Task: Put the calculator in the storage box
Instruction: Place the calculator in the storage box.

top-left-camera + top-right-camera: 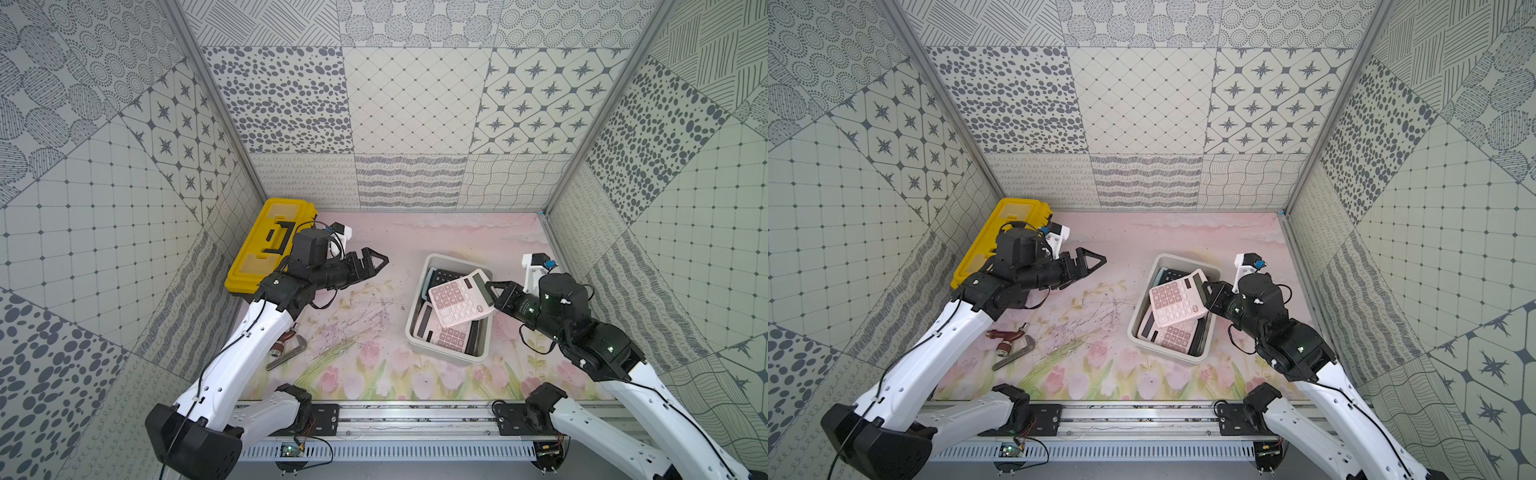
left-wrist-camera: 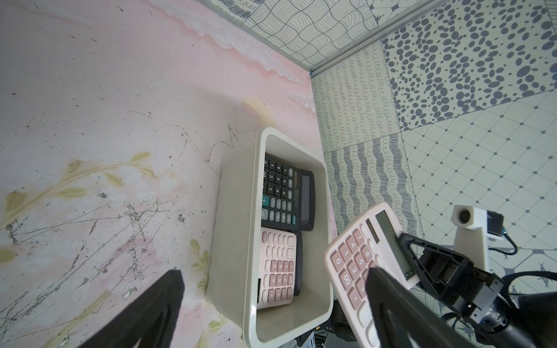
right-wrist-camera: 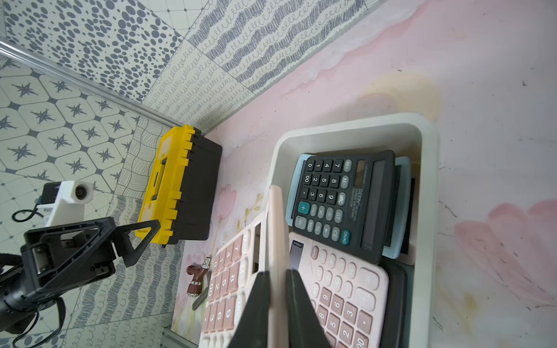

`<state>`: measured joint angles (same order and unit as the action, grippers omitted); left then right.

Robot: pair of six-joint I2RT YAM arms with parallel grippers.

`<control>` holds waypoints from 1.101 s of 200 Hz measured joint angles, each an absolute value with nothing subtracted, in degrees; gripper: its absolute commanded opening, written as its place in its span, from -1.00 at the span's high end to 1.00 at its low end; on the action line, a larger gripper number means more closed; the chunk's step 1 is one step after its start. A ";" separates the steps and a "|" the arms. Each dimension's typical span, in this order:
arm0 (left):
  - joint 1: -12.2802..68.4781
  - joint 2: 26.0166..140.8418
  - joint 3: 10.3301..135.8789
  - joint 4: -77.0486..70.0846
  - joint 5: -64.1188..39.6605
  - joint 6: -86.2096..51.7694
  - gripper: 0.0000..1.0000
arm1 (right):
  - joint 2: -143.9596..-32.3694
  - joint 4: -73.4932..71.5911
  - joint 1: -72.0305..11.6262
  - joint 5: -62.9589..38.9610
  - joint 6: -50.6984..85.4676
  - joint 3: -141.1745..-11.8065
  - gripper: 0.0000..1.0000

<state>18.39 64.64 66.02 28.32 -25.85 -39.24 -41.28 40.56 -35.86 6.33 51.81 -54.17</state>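
Release step, by my read. The right gripper point(image 1: 490, 291) is clamped on the pink calculator point(image 1: 459, 301), pinching the display end edge-on; the right wrist view shows both fingers point(image 3: 256, 307) pressed flat against the thin body. The calculator hangs tilted above the storage box point(image 1: 414, 305), its keypad end over the tub's middle and its display end about over the rim nearest the right arm. So it is above the box and not yet in it. The left gripper point(image 1: 374, 269) hovers empty, jaws spread wide, well apart over the floral mat point(image 1: 365, 332) near the yellow toolbox point(image 1: 266, 245).

To do this well: carry the wrist a little further inward so the whole body clears the rim, level it, lower it close to the stack, then open. Dropping from this tilt risks 1 corner catching the rim and the thing propping up or sliding out.

The tub is crowded: 1 black calculator point(image 3: 340, 205) at the far end on a pale blue item, and the boxed pink calculator point(image 3: 340, 289) at the near end on something dark. The held one: pale pink shell, dusty-rose keys, grey display strip, flat, rigid, slim. I expect it to land on top of the others.
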 measured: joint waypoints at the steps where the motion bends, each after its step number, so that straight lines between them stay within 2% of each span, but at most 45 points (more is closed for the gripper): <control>1: 18.39 64.64 66.02 28.29 -25.85 -39.29 -0.99 | -41.30 40.64 -36.10 6.81 51.99 -54.11 1.00; 94: 18.61 65.80 65.45 26.00 -25.82 -41.56 -0.99 | -46.85 45.47 -55.96 31.00 68.27 -51.72 1.00; 160: 19.90 66.65 65.06 25.80 -25.80 -42.00 -0.99 | -51.16 47.66 -62.08 41.60 82.56 -48.73 1.00; 220: 21.06 67.11 64.62 23.62 -25.78 -42.37 -0.99 | -59.18 48.31 -65.25 46.13 94.65 -48.66 1.00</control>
<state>21.06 67.11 64.62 23.62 -25.78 -42.37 -59.18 48.31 -65.25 46.13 94.65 -48.66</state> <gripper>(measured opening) 0.996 0.148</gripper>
